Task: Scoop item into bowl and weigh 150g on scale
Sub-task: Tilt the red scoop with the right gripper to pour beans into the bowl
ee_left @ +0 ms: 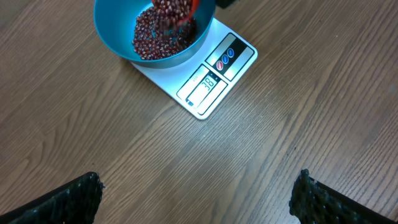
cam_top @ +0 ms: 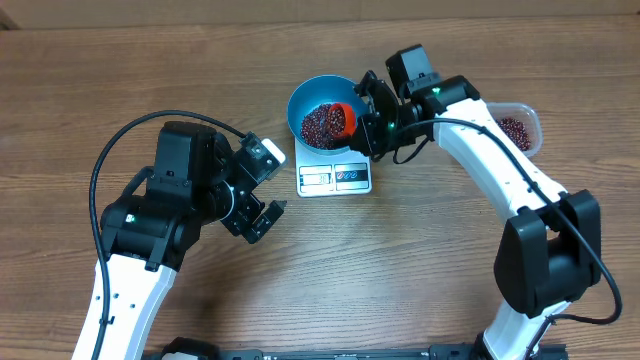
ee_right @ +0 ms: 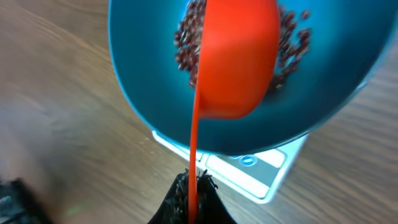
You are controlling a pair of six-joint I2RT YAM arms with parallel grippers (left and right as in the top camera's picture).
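1. Nearest, the left gripper hung released over the bare bench, jaws spread wide, grasping nothing, to the near left of the scale and not touching it.
2. Farther on, the scale lay flat with its panels toward the near edge. The left wrist and overhead views showed its display lit, with what looked like two digits, too small to trust.
3. The bowl sat on the scale's far part, with beans heaped across its bottom.
4. Over the bowl's right side the red scoop was tipped. The right gripper was clenched on its thin handle, a pinch that the right wrist view showed most plainly. There the scoop's underside hid part of the beans.
5. Far right, a clear tub held more beans, seen only from overhead.
6. I judged the filling to be well under way: beans were in the bowl, but the target was probably not reached, so more scoops and a check of the reading were left.
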